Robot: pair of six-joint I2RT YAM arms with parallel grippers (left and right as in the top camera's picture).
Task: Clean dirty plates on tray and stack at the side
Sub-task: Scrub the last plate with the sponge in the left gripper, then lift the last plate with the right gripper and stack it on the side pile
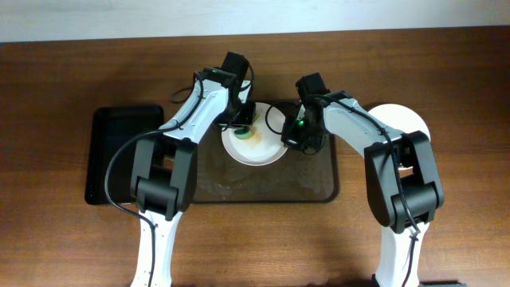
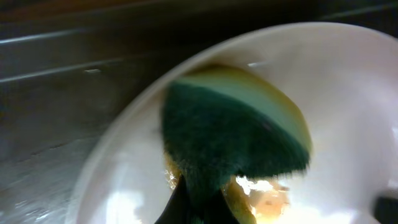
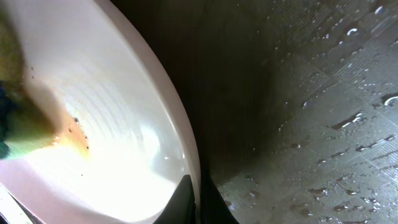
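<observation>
Sponge (image 2: 236, 134) in left gripper (image 1: 244, 125) rests on plate (image 1: 263, 150).

A wooden bench (image 1: 56, 239) fills nearly the whole overhead view. It is dark reddish-brown, with grain running crosswise from the left gripper's (image 1: 244, 121) side to the right gripper's (image 1: 301, 137) side. The wood spreads well out to either side of both grippers and nearer than them. Beyond the grippers, past the bench's far edge, lies a pale off-white strip (image 1: 255, 16); whether wall or floor I cannot tell. The light is soft and even, with a faint sheen on the wood.
</observation>
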